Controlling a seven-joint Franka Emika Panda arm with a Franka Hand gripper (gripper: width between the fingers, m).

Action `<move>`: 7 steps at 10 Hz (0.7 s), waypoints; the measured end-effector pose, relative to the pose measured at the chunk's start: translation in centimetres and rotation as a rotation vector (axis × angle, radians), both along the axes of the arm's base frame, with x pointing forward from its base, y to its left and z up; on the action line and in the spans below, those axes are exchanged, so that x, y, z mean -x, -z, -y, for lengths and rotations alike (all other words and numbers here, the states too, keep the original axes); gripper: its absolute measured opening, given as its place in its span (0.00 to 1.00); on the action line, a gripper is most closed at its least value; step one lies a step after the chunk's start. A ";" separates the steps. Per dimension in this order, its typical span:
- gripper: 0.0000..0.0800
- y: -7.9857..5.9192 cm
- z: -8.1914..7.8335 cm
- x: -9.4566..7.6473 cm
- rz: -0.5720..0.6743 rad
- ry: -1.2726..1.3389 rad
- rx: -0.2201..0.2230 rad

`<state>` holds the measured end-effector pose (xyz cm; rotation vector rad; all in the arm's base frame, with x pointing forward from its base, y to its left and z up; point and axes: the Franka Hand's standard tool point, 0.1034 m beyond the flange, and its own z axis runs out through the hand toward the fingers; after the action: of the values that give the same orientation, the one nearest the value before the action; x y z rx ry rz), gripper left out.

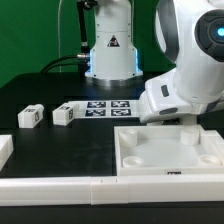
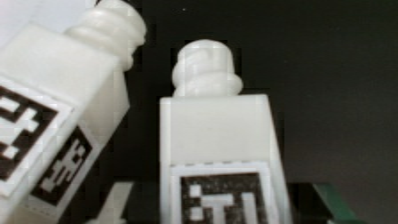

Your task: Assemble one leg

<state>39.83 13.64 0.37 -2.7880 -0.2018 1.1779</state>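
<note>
In the wrist view a white leg (image 2: 222, 140) with a knobbed screw end and a tag on its face lies between my gripper's (image 2: 222, 208) fingers. The fingers (image 2: 128, 200) stand on either side of it, with their dark pads closed against it at each side. A second leg (image 2: 63, 100) lies close beside it at a slant. In the exterior view the arm's hand (image 1: 170, 100) is low over the table behind the tray-like panel and hides the fingers and most of these legs. Two more legs (image 1: 29, 116) (image 1: 64, 114) stand at the exterior view's left.
The large white square panel with a raised rim (image 1: 128, 160) lies in front of the hand. The marker board (image 1: 108, 107) lies at the middle of the table. A long white border strip (image 1: 60, 186) runs along the front. A white piece (image 1: 5, 150) sits at the left edge.
</note>
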 end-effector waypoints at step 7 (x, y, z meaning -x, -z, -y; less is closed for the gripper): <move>0.36 -2.7 0.2 -0.1 -0.027 -0.012 0.007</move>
<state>39.96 13.45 3.10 -2.7786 -0.2135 1.2206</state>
